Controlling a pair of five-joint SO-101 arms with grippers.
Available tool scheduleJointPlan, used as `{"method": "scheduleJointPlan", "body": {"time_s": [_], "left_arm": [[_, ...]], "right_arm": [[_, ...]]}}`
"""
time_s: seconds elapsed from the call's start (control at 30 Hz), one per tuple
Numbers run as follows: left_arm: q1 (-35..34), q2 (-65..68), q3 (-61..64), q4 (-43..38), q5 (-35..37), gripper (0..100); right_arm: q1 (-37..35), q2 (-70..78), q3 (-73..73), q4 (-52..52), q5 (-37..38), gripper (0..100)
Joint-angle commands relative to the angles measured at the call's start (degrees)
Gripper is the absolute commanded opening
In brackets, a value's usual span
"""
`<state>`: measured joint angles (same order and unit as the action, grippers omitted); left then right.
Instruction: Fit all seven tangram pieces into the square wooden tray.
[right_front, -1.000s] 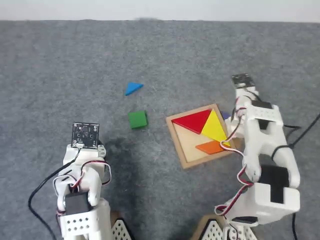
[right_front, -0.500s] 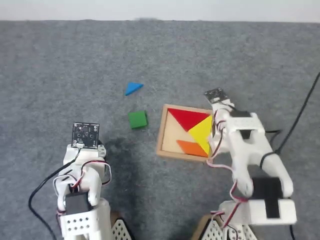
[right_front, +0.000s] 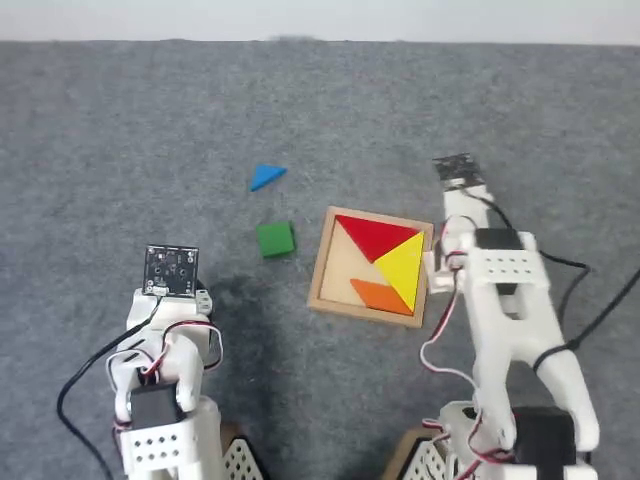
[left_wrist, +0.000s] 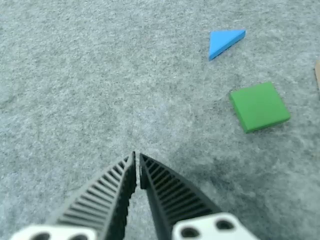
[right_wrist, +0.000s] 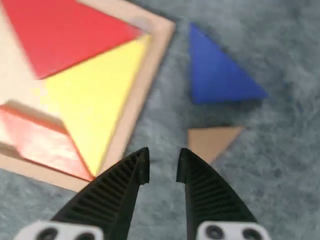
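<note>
A grey felt mat covers the table, and the square wooden tray lies on it, turned slightly out of line with the table's edge and just beside the right arm. Three pieces are seated in the tray. A large red triangle is set against the far rim, and a large yellow triangle is set against the rim nearest the right arm; the two meet along one edge. An orange parallelogram is laid along the near rim, touching the yellow triangle. The part of the tray floor toward the left arm is bare pale wood.

Four pieces are seen loose on the mat. A green square is placed near the tray's left rim, apart from it. A dark blue triangle rests just outside the tray's right rim. A light blue triangle lies beyond the green square, apart from it. A small tan triangle is found between the dark blue triangle and the right gripper, touching neither.

The right gripper is held low over the mat beside the tray's rim, its jaws parted narrowly with nothing between them. The left gripper is held over bare mat, well short of the green square, its jaws drawn together to a hairline gap and holding nothing.
</note>
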<state>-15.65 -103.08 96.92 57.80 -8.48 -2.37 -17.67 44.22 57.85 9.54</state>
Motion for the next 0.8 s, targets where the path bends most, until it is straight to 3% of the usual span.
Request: {"method": "scheduleJointPlan", "body": {"time_s": [0.0, 0.37, 0.77], "left_arm": [[0.35, -0.79, -0.48, 0.18, -0.18, 2], [0.35, -0.79, -0.48, 0.26, -0.18, 2], [0.35, -0.79, -0.48, 0.26, -0.18, 2]], "right_arm": [[3.56, 3.74, -3.60, 0.13, -1.23, 12.3], [8.13, 13.58, -5.54, -6.11, -10.37, 12.3], [9.45, 14.02, -8.97, -6.02, -10.55, 12.4]]}}
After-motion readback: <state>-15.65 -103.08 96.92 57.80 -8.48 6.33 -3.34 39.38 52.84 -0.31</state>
